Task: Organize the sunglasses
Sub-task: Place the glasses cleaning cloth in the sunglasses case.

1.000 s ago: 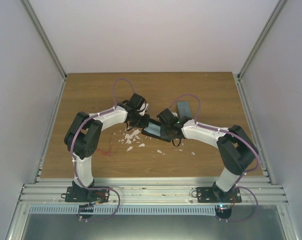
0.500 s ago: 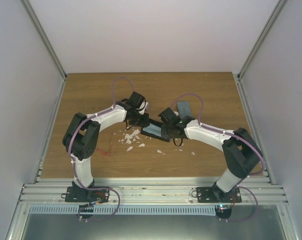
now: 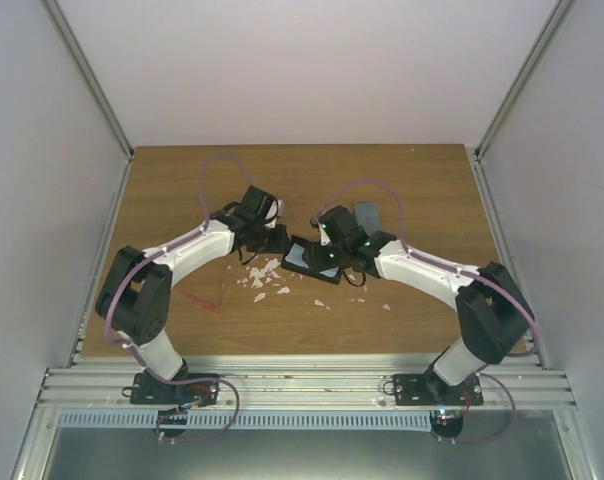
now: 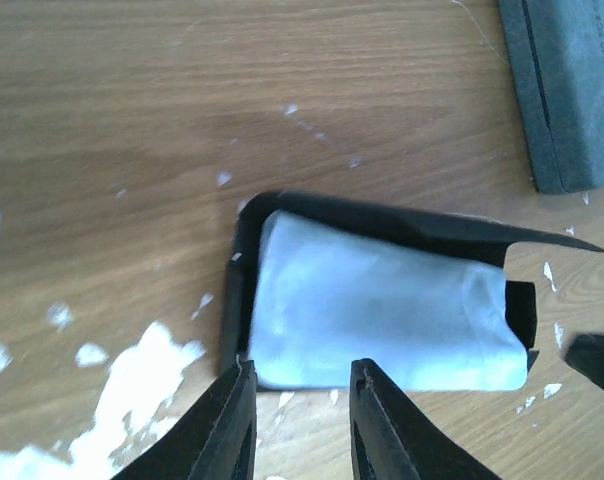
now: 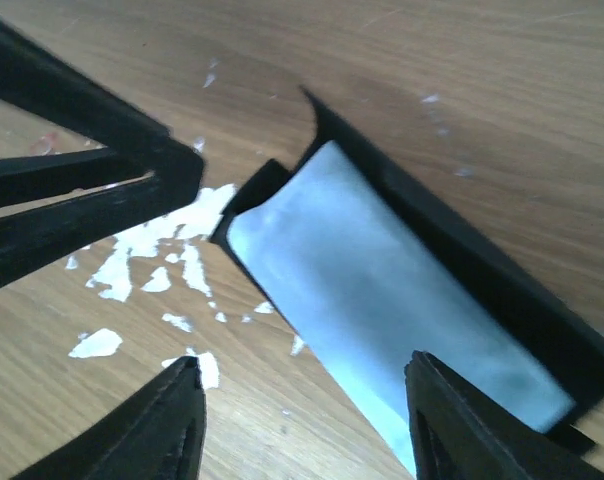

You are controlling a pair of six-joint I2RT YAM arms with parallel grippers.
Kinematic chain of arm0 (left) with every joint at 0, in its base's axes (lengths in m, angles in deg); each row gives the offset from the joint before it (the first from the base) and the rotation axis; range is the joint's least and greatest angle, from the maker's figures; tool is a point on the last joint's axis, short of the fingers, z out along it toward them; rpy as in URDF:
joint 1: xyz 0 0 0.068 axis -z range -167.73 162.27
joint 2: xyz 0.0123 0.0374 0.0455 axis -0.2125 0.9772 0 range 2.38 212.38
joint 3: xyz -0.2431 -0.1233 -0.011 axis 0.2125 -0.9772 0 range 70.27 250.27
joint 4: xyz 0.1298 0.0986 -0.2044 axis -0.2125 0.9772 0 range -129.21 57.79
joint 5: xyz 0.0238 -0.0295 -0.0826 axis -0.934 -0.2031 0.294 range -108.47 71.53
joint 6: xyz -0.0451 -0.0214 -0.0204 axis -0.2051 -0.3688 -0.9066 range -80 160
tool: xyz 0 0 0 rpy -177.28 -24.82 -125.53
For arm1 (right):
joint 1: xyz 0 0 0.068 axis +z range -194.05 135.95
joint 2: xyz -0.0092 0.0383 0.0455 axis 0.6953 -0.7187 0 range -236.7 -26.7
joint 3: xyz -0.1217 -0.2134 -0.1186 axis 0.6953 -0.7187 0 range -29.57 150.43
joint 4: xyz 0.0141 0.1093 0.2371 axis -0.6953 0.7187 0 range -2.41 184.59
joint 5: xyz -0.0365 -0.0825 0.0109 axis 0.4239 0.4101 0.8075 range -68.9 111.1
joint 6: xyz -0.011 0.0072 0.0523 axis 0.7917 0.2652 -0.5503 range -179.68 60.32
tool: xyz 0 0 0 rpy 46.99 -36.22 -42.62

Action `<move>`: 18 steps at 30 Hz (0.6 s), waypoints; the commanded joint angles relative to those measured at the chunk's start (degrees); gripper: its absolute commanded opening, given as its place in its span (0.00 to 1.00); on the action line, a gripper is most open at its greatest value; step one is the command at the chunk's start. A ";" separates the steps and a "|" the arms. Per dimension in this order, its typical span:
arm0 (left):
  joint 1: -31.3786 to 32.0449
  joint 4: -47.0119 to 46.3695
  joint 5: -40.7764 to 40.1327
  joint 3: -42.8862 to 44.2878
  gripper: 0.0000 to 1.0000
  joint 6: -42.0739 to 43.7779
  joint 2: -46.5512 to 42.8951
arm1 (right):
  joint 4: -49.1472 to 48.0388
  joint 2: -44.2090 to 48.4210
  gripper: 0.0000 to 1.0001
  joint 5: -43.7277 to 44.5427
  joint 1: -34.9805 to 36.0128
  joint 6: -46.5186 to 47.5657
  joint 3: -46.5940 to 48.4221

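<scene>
An open black case (image 4: 382,215) lies on the wooden table, with a pale blue cloth (image 4: 382,310) filling its inside. The sunglasses are hidden. My left gripper (image 4: 300,400) is open just short of the case's near edge, with only table between its fingers. My right gripper (image 5: 304,380) is also open and holds nothing; it hovers over the other end of the case (image 5: 462,240) and the cloth (image 5: 382,290). In the top view the case (image 3: 310,262) sits between the left gripper (image 3: 275,240) and the right gripper (image 3: 327,255).
A second, closed grey case (image 4: 572,90) (image 3: 367,214) lies beyond the open one and shows in the top view behind the right wrist. White flecks (image 3: 262,275) are scattered on the wood in front of the left gripper. Grey walls enclose the table.
Both grippers have opened and let go of the case. The left arm has drawn back to the left, and the right gripper has shifted slightly over the case.
</scene>
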 commanded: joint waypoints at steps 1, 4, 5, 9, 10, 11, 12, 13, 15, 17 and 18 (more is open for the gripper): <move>-2.36 -6.72 -2.98 -8.52 0.28 -5.73 -8.29 | -5.26 -5.37 0.60 -9.65 -0.36 9.12 2.56; -3.45 -8.53 -2.90 -13.32 0.29 -7.16 -12.13 | -6.17 -9.15 0.71 -11.56 -0.36 12.65 5.02; -3.73 -8.97 -2.66 -15.17 0.29 -7.42 -13.07 | -6.32 -10.24 0.74 -11.32 -0.34 13.15 5.49; -4.32 -10.16 -1.13 -19.24 0.30 -7.77 -15.35 | -6.43 -13.25 0.82 -9.96 -0.36 15.95 7.24; -4.43 -10.48 -0.88 -20.03 0.30 -7.82 -15.51 | -6.31 -13.80 0.82 -9.69 -0.36 16.53 7.57; -4.49 -10.84 -0.51 -20.79 0.30 -7.84 -15.62 | -6.38 -14.23 0.83 -9.94 -0.36 17.13 7.77; -4.59 -11.20 -0.16 -21.39 0.30 -7.87 -15.63 | -6.35 -14.69 0.84 -10.28 -0.36 17.84 8.02; -4.72 -11.61 0.10 -21.95 0.30 -7.95 -15.68 | -6.41 -15.23 0.85 -10.90 -0.36 18.51 8.28; -4.83 -12.42 0.41 -22.70 0.30 -8.06 -15.47 | -6.26 -16.61 0.86 -12.62 -0.37 20.34 9.04; -4.88 -13.06 0.80 -23.23 0.30 -8.15 -15.18 | -5.77 -18.06 0.86 -13.97 -0.36 21.71 10.06; -4.94 -13.27 0.91 -23.47 0.30 -8.20 -15.04 | -5.56 -18.61 0.86 -14.41 -0.44 22.32 10.50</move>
